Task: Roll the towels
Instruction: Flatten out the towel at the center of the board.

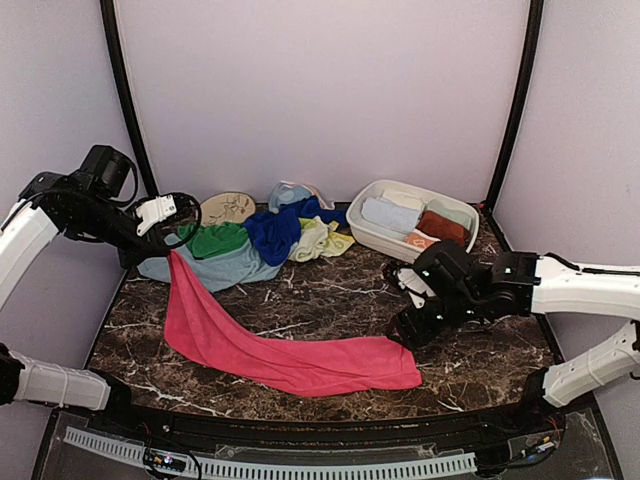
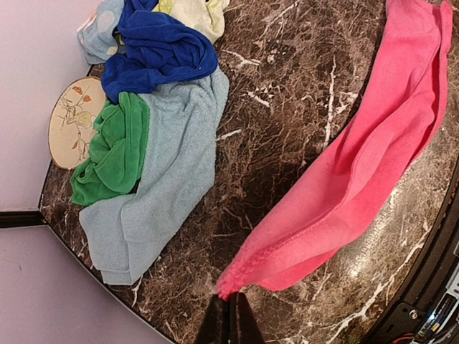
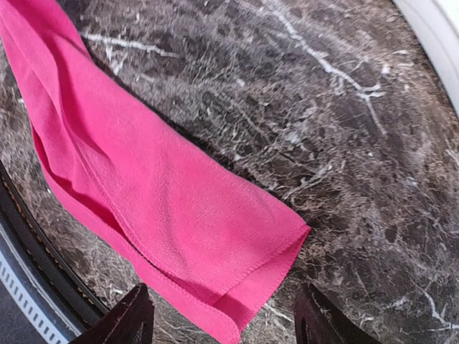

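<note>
A pink-red towel [image 1: 290, 350] lies stretched across the marble table, folded lengthwise. Its far-left corner is lifted off the table. My left gripper [image 1: 168, 248] is shut on that corner, and the left wrist view shows the closed gripper [image 2: 231, 315] pinching the towel [image 2: 344, 193]. My right gripper [image 1: 405, 335] hovers at the towel's right end. In the right wrist view this gripper [image 3: 226, 322] stands open, its fingers either side of the towel's end [image 3: 165, 208] and apart from it. Loose towels are heaped at the back: pale blue [image 1: 215, 268], green [image 1: 220, 240], royal blue [image 1: 272, 230], lime-yellow [image 1: 320, 240].
A white oval basin [image 1: 368, 235] at the back right holds rolled towels, among them a pale blue one [image 1: 390, 215] and a rust-brown one [image 1: 443, 227]. A round tan patterned disc [image 1: 228, 207] lies behind the heap. The table's curved front edge [image 1: 300, 415] runs just below the pink towel.
</note>
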Controlling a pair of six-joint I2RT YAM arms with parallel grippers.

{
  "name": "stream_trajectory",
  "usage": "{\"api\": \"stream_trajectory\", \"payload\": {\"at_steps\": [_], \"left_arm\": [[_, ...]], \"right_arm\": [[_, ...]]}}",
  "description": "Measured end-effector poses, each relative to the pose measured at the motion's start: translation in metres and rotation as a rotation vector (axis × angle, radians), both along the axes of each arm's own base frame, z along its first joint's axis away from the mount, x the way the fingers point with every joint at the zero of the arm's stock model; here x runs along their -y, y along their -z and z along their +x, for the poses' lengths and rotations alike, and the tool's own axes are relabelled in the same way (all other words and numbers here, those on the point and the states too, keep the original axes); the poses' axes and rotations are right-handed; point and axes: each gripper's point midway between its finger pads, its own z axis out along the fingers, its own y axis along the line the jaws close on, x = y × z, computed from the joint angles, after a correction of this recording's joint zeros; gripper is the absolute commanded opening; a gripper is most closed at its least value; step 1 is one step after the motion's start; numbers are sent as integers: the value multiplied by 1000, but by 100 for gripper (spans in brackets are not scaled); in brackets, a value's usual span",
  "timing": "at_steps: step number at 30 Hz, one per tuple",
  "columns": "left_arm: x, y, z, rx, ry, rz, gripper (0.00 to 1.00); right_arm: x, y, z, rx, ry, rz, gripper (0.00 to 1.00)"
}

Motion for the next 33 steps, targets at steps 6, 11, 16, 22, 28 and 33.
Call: {"api": "stream_trajectory", "payload": {"at_steps": [6,11,16,22,28,33], "left_arm": [[-10,16,10,14,-39,61,0],[-15,26,16,19,-58,98,0],[-15,26,23,31,-63,101,0],[-16,26,26,41,-64,109,0],[-18,29,30,55,-70,129,0],[-26,35,38,87,-84,177,0]], "right_arm": [[-9,59,-6,-122,-91,-177,61],[-2,89,-12,-203,-43,-234,53],[-2,106,-14,-245,22,-222,43],[-7,117,-11,-261,65,-204,1],[-1,115,4,-247,121,-188,0],[13,105,26,-216,201,-165,0]]}}
